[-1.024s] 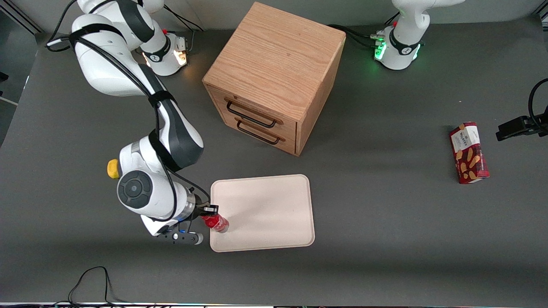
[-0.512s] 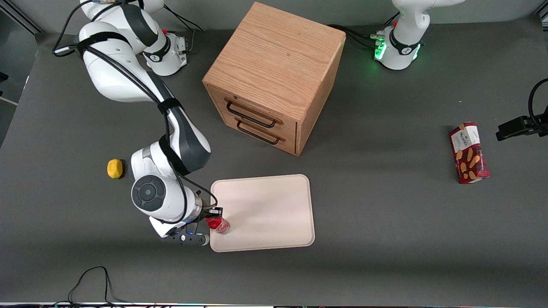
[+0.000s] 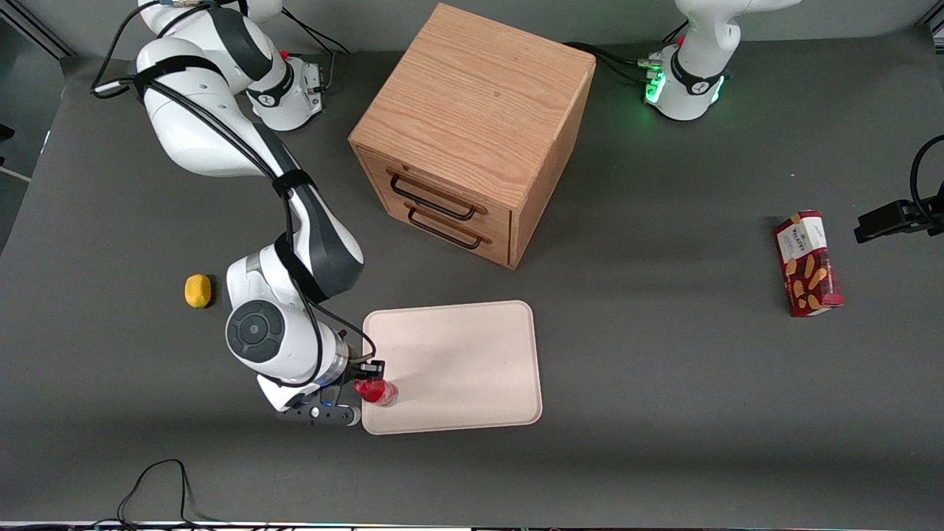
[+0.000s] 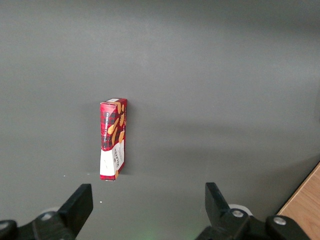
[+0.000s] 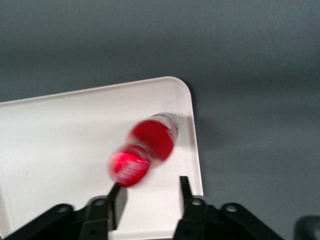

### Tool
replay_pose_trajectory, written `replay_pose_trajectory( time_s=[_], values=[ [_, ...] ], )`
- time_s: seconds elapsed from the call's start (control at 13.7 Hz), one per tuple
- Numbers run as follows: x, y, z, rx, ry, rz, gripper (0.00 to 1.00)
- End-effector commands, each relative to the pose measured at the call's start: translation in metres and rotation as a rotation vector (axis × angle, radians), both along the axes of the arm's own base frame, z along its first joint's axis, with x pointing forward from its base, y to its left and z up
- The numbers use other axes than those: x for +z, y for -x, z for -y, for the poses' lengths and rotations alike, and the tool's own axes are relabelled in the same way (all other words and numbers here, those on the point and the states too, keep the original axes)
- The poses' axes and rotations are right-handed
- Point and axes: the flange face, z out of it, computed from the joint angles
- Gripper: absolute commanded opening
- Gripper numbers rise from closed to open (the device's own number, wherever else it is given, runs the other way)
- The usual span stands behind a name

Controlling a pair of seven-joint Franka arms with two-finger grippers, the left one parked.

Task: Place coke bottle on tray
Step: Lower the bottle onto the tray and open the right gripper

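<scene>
The coke bottle is small and red. It is on the pale cream-pink tray, near the tray's corner that is nearest the front camera at the working arm's end. In the right wrist view the bottle is blurred and leans, its red cap close to one fingertip. The tray lies under it. My right gripper hovers just above the bottle. In the wrist view the gripper is open, its fingers apart and gripping nothing.
A wooden drawer cabinet stands farther from the front camera than the tray. A small yellow object lies on the table beside the working arm. A red snack box lies toward the parked arm's end and shows in the left wrist view.
The gripper stayed almost still over the tray's corner. The bottle now looks loose below the spread fingers.
</scene>
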Motion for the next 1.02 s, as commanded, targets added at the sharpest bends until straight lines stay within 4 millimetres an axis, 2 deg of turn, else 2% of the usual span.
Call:
replay_pose_trajectory(
  time_s=[0.0, 0.66, 0.95],
  values=[
    [0.006, -0.002, -0.005, -0.036, 0.010, 0.031, 1.00],
    [0.015, -0.002, 0.002, -0.049, 0.008, 0.027, 1.00],
    [0.050, 0.010, 0.012, -0.045, 0.034, -0.032, 1.00]
  ],
)
